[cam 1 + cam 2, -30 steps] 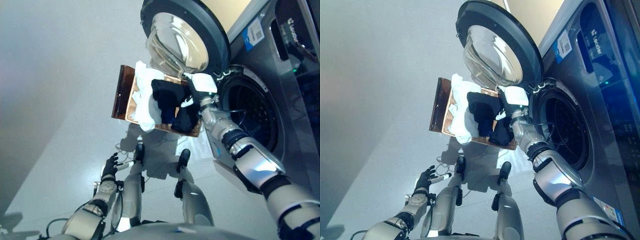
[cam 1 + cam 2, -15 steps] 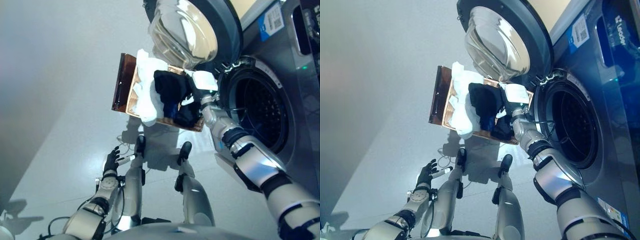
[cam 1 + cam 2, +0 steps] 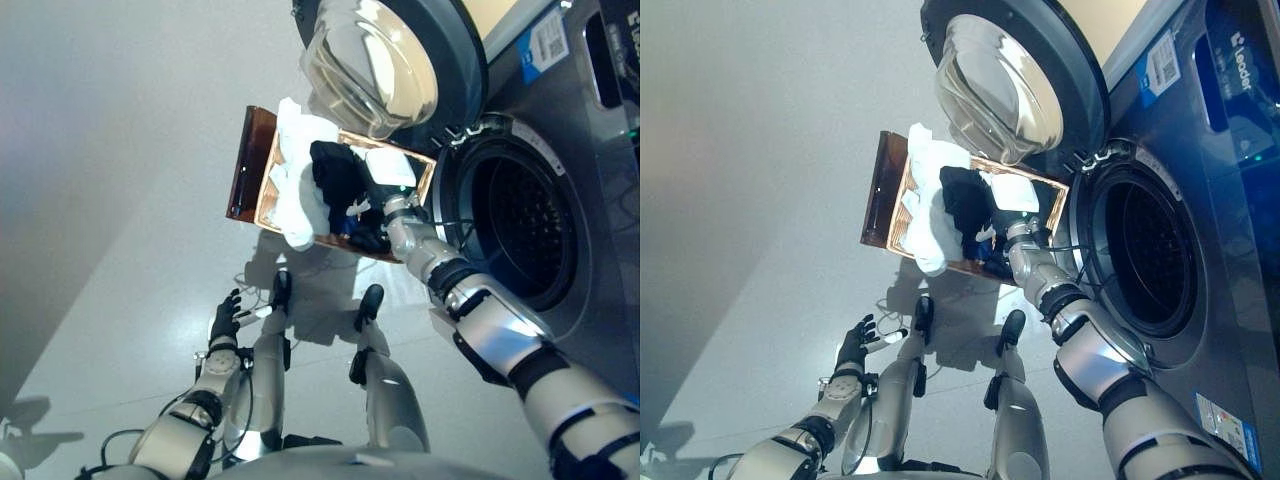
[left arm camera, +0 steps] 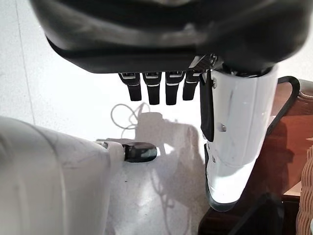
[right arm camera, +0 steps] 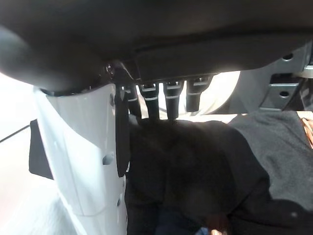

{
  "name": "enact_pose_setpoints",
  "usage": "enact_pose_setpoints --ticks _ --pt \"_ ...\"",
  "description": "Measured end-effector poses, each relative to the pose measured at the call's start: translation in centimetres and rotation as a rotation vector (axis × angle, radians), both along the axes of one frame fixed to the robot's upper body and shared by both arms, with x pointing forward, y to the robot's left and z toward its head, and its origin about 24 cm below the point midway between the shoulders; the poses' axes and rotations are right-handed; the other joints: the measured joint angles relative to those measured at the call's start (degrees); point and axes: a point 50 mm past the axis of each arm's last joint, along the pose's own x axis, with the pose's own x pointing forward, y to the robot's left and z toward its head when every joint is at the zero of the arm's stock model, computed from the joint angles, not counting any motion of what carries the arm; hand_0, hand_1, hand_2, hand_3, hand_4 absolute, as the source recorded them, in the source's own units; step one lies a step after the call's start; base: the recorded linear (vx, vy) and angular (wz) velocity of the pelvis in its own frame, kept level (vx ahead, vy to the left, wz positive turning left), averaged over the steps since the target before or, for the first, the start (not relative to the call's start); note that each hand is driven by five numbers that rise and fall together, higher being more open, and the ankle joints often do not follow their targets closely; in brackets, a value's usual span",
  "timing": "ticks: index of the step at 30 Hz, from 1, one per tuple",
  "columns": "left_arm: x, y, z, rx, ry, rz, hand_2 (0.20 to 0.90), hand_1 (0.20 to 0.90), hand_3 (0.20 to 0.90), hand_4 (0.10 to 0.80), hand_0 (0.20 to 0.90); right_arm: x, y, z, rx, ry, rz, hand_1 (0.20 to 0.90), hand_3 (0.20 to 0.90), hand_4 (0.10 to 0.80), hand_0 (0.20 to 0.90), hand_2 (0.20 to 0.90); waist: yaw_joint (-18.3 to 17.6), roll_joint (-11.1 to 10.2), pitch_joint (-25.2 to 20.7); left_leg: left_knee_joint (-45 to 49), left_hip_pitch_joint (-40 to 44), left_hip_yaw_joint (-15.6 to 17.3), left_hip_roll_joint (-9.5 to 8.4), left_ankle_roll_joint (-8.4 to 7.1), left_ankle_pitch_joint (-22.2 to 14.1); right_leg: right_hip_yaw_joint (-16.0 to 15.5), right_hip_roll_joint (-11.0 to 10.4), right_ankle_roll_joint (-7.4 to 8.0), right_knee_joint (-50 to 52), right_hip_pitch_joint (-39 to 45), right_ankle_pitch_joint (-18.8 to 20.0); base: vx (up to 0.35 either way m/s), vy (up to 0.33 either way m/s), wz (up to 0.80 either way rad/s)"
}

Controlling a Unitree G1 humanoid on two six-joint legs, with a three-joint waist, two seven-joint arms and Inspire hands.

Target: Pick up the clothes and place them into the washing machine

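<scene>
Near the centre of the head views, slightly above the middle, a brown woven wicker laundry basket with a dark wooden rim sits on the pale grey floor. It holds a white crumpled cloth on its left side and a heap of black clothes on its right. The right hand, dark with a white-covered thumb, reaches into the basket from the lower right and lies over the black clothes; in the right wrist view its fingers point straight down onto the dark fabric and are not curled round it, so the hand is open and touching. To the right stands the dark grey front-loading washing machine, its round drum opening dark, and its round glass-windowed door swung open at the top centre, just above the basket. The left hand hangs low at lower left above the floor, its fingers relaxed and spread, holding nothing.
</scene>
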Motion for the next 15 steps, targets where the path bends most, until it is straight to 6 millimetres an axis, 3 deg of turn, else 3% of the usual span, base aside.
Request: enact_pose_setpoints --ticks 8,15 --pt "2.4 -0.9 2.7 -0.118 -0.183 0.067 0.9 0.9 0.9 0.8 0.9 0.9 -0.3 2.6 -0.011 -0.089 -0.026 0.9 0.9 0.8 0.9 0.9 0.2 -1.0 0.8 1.7 -6.0 -1.2 0.01 -0.18 0.9 -0.6 0.1 -0.45 0.0 -4.6 0.9 -0.049 -0.006 0.08" --pt "5.3 -1.0 7.4 -0.192 -0.432 0.034 0.9 0.9 0.9 0.8 0.9 2.2 -1.6 6.6 -0.044 -0.19 -0.087 0.9 0.9 0.8 0.9 0.9 0.6 -1.3 3.7 1.8 -10.5 -2.2 0.08 -0.17 2.4 -1.2 0.0 -0.62 0.1 -8.8 2.0 -0.056 0.01 0.06"
